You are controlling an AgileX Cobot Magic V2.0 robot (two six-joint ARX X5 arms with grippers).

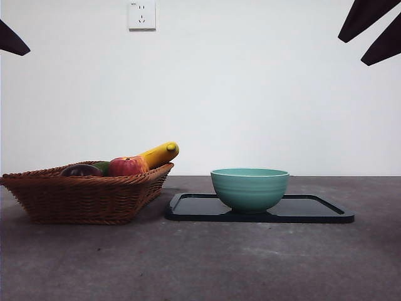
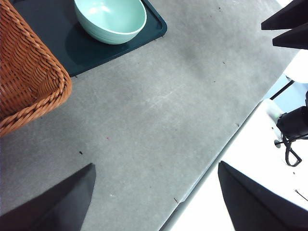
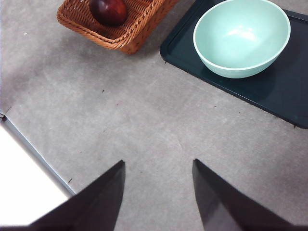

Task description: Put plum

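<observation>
The plum (image 1: 81, 170) is dark maroon and glossy and lies in the wicker basket (image 1: 88, 197) at the table's left. It also shows in the right wrist view (image 3: 109, 10), in a corner of the basket (image 3: 126, 33). A mint-green bowl (image 1: 249, 188) stands empty on a dark tray (image 1: 313, 213) right of the basket. My left gripper (image 2: 156, 165) is open and empty, high over bare table near its front edge. My right gripper (image 3: 159, 161) is open and empty, high over bare table in front of the basket and the bowl (image 3: 242, 36).
A red-and-yellow apple (image 1: 127, 166), a green fruit (image 1: 102, 167) and a banana (image 1: 160, 153) share the basket. The arms show as black tips at the front view's top corners (image 1: 373, 31). The table's front edge (image 2: 211, 166) runs close under the left gripper.
</observation>
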